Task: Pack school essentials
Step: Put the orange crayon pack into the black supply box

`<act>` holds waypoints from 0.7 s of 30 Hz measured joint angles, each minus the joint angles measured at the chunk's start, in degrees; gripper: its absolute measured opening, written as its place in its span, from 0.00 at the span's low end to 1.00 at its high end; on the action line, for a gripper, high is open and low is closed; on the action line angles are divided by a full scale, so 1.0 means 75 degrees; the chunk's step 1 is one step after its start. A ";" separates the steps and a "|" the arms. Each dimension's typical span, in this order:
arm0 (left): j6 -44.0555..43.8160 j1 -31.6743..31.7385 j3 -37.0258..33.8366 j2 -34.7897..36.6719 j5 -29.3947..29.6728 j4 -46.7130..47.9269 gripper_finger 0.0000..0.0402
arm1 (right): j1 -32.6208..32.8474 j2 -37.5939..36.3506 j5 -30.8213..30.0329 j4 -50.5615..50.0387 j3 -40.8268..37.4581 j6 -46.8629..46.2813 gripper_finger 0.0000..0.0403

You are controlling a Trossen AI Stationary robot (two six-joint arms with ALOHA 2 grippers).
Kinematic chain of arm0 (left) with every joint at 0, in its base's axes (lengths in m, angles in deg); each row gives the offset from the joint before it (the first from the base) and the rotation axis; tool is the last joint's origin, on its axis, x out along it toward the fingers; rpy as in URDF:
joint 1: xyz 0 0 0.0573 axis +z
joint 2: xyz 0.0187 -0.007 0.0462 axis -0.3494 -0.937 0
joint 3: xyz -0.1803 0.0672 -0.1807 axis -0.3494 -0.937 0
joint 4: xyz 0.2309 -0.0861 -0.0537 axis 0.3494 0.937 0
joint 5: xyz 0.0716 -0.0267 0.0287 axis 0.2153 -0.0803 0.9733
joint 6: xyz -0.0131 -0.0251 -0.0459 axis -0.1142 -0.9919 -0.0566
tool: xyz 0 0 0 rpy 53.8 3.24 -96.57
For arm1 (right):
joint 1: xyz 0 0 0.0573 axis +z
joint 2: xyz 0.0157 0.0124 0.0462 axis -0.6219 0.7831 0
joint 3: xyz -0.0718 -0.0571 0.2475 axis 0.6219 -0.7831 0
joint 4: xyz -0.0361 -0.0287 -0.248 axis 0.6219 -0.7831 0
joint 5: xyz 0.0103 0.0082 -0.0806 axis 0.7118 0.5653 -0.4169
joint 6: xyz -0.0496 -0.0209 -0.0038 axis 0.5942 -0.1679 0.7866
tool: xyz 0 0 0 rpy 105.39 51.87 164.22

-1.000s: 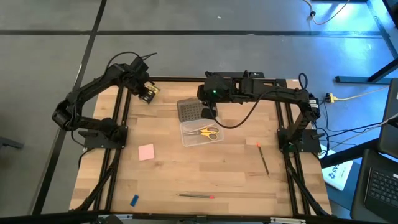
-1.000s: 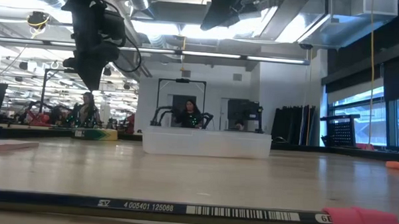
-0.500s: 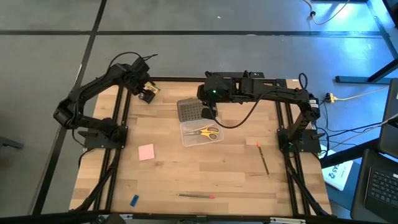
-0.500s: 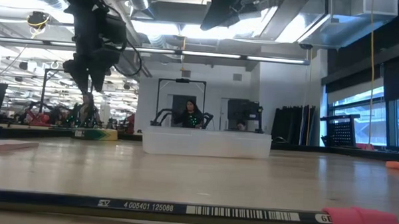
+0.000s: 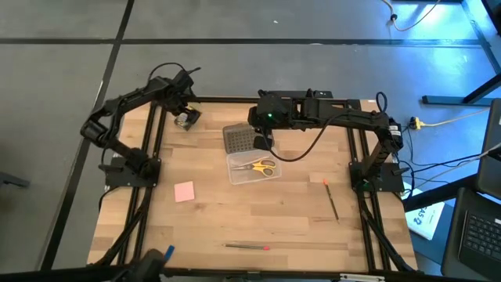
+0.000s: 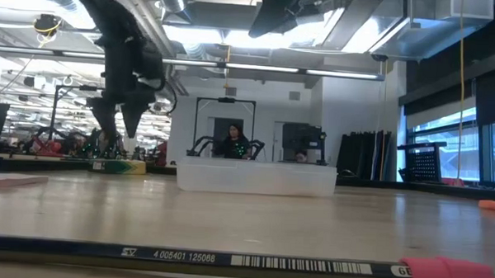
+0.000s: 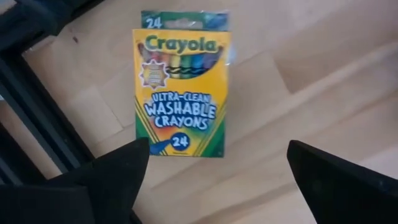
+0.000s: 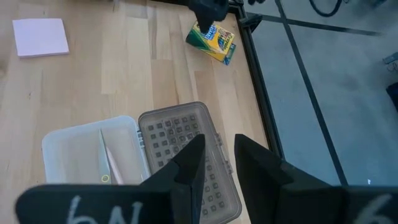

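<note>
Crayon box (image 7: 181,93): flat on table (image 5: 297,211), far-left corner, well left of clear case (image 5: 252,168).
L gripper (image 5: 185,120): over crayon box, fingers (image 7: 115,171) spread wide, not touching it.
R gripper (image 8: 217,158): above case's grey studded lid (image 8: 186,155); fingers a bit apart, holding nothing.
Scissors (image 5: 261,165): inside case.
Pink notepad (image 5: 184,191): left of case, nearer front edge.

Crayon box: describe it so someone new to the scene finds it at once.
Start at the wooden table and go to its far left corner, where the left gripper hangs open above the board. Right under it lies the crayon box, flat on the wood. It is the only printed yellow-and-green pack, well apart from the clear case in the middle.
</note>
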 joint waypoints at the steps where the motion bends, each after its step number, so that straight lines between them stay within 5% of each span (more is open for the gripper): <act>1: 0.0001 0.0043 0.0000 -0.0104 0.0000 -0.0033 0.94 | 0.0000 0.0000 0.0000 0.0001 0.0000 0.0000 0.22; 21: 0.0177 0.0201 0.0000 -0.1018 0.0345 -0.0673 0.93 | 0.0001 0.0000 0.0000 0.0001 0.0000 0.0000 0.22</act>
